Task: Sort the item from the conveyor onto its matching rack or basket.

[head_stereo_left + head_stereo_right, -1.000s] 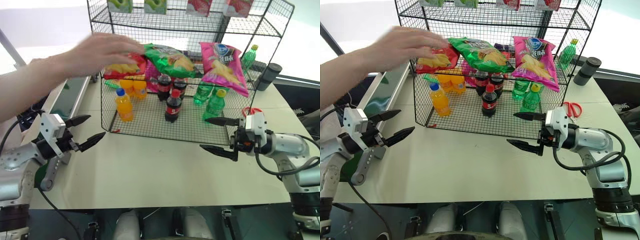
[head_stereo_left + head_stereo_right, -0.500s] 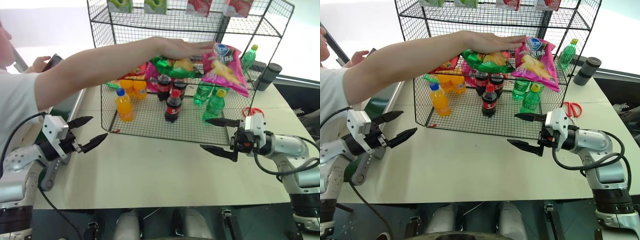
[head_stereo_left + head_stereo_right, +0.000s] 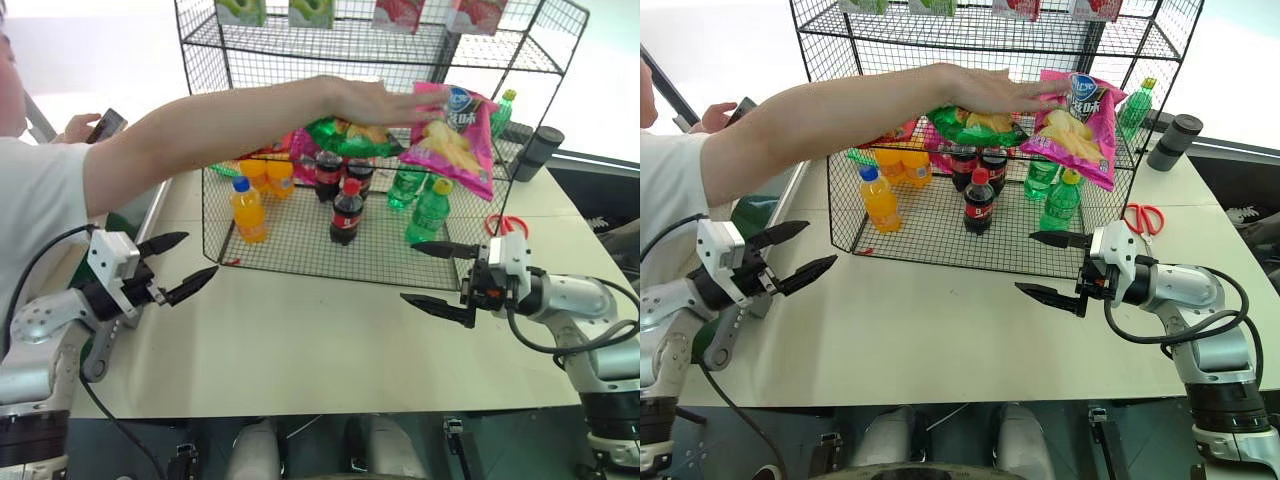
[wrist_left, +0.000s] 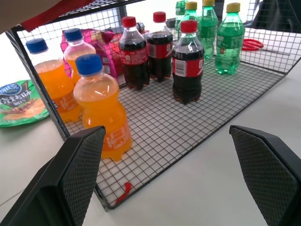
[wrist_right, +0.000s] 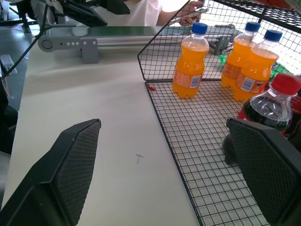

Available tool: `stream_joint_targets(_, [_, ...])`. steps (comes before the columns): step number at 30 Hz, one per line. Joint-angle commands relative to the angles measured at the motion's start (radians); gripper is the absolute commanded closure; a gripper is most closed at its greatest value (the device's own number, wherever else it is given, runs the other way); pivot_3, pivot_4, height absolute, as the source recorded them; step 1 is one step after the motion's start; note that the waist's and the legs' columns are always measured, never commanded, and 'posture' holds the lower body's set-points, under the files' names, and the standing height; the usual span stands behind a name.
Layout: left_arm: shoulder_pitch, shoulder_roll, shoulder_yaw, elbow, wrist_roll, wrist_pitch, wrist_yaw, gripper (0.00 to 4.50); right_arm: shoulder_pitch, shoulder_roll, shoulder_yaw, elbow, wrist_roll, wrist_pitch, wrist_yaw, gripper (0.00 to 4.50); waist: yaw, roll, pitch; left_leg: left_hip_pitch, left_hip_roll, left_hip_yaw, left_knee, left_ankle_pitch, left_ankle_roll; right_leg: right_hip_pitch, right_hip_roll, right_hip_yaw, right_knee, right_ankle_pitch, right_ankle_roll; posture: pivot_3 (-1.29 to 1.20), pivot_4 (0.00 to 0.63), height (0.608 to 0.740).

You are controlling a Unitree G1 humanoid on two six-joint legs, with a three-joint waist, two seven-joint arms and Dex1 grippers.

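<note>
Gripping the pink chip bag (image 3: pixel 452 135) with its round blue logo, a person's hand (image 3: pixel 375 100) is holding it at the rack (image 3: pixel 330 150), while both grippers, left (image 3: pixel 178 265) and right (image 3: pixel 440 275), are hovering wide open.

bottles (image 3: pixel 345 210) in rack (image 3: pixel 300 250), conveyor (image 5: pixel 117 35) left.

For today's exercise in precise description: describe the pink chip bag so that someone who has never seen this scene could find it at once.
Start at the tall black wire rack at the back of the table. At its middle tier, on the robot's right, a person's hand grips the pink chip bag. It is magenta with a round blue logo, while the bag beside it is green.
</note>
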Motion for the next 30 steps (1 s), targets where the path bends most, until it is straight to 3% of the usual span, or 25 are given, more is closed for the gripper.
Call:
stream_joint_targets(1, [0.015,0.000,0.010,-0.048,-0.035,0.020,-0.009,0.00,-0.003,0.007,-0.006,-0.031,0.011,-0.009,-0.003,0.03,0.000,0.000,0.000,0.000,0.000,0.000,0.000,0.000,0.000,0.000,0.000,0.000,0.000,0.000,0.000,0.00,0.150,0.726])
stream_joint_targets(19, [0.048,-0.025,0.003,-0.050,0.019,-0.051,0.033,0.00,-0.025,0.010,0.020,-0.004,-0.005,-0.017,0.014,0.03,0.000,0.000,0.000,0.000,0.000,0.000,0.000,0.000,0.000,0.000,0.000,0.000,0.000,0.000,0.000,0.00,0.150,0.726])
stream_joint_targets(30, [0.091,-0.034,0.026,-0.080,0.033,-0.084,0.074,0.00,-0.052,0.075,0.092,0.006,0.013,0.017,0.031,0.03,-0.003,0.000,0.000,0.000,0.000,0.000,0.000,0.000,0.000,0.000,0.000,0.000,0.000,0.000,0.000,0.00,0.150,0.726])
